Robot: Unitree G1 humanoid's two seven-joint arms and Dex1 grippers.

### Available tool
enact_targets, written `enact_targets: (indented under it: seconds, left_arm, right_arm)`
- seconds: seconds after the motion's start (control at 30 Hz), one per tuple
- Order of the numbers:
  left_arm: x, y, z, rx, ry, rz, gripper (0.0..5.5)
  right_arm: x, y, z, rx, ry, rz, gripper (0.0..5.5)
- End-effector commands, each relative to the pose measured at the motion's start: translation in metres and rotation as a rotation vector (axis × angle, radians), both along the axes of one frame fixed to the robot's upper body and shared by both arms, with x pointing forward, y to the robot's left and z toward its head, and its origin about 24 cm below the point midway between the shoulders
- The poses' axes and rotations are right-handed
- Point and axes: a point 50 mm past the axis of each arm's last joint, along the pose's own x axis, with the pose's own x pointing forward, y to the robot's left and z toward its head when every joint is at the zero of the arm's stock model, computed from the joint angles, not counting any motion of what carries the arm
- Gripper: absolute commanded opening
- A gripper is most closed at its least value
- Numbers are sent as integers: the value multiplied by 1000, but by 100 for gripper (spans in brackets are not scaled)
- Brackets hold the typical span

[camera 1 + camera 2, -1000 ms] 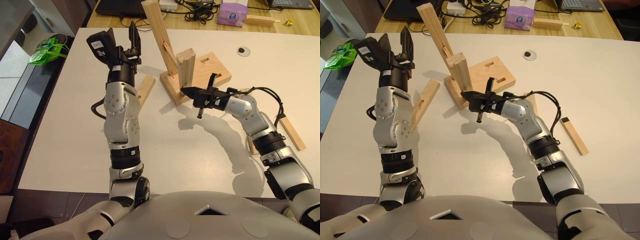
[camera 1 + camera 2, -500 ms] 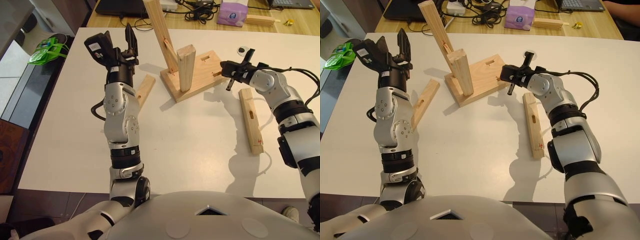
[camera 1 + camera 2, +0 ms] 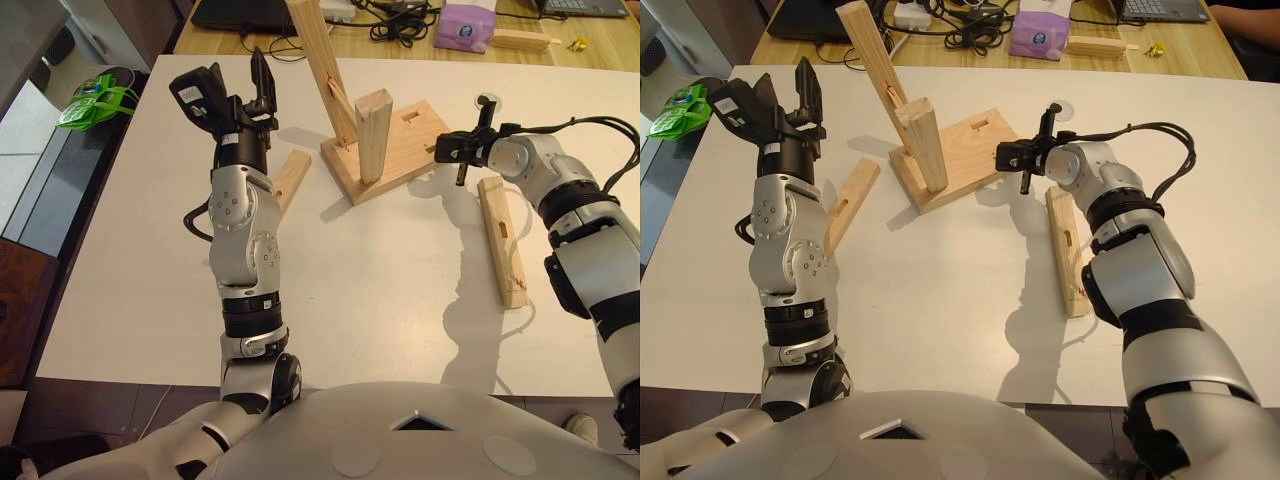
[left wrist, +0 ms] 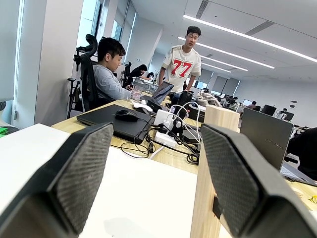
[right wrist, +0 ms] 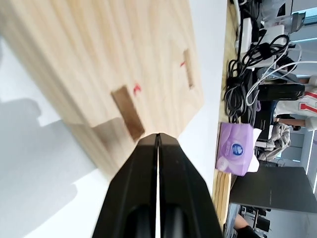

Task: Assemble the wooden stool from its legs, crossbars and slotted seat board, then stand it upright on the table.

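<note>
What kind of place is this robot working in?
Most likely an open-plan office or lab: a laptop and a cabled power strip sit on a wooden desk, with an office chair and long ceiling lights behind.

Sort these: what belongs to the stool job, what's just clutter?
Job: slotted wooden seat board; tall wooden leg; short wooden leg; left loose wooden bar; right loose wooden bar.
Clutter: purple tissue pack; black laptop; black cables; green bag.

We are seeing bright, even light pouring down from long ceiling strips and from tall windows. On the white tabletop the upright legs and the seat board are casting soft, pale shadows that are falling toward the left.
</note>
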Motion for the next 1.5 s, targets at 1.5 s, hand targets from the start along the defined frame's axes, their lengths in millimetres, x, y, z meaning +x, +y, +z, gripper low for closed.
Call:
enact_targets:
  seconds: [1.5]
  left_arm:
    - [2, 6, -4, -32, -12, 56, 326]
  right_arm:
    - [-18, 12, -17, -214, 248, 261, 0]
